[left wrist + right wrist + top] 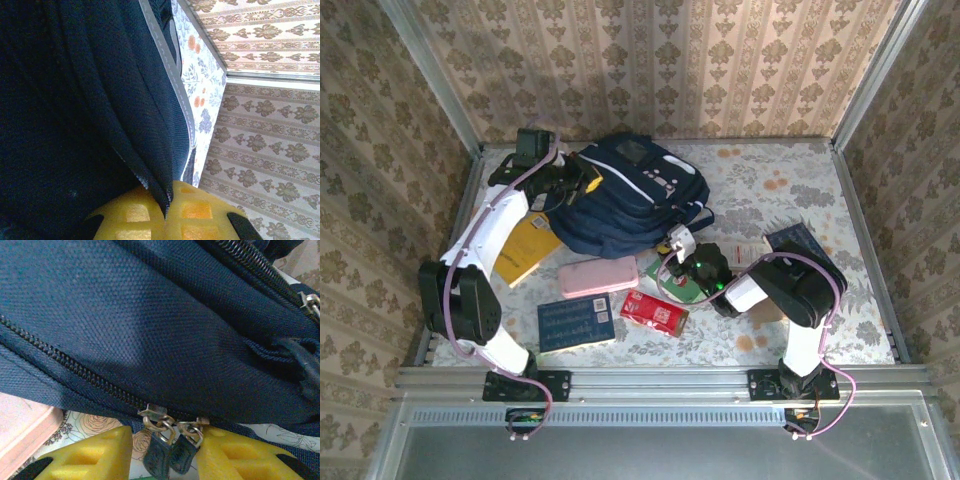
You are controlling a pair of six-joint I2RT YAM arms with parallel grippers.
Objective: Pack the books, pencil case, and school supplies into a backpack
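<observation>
backpack point(620, 212) at the rear, pencil case point(599, 275) just before it

The table point(775, 185) has a floral top, white with orange and grey blooms. Beige damask-patterned walls point(650, 60) enclose it on three sides. A metal rail point(650, 380) runs along its near edge.

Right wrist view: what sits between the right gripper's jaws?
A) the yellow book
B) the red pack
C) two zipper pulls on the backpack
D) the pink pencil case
C: two dark zipper pulls hang from the zipper of the backpack, in the gap between the jaws of the right gripper, which stand apart on either side.
</observation>
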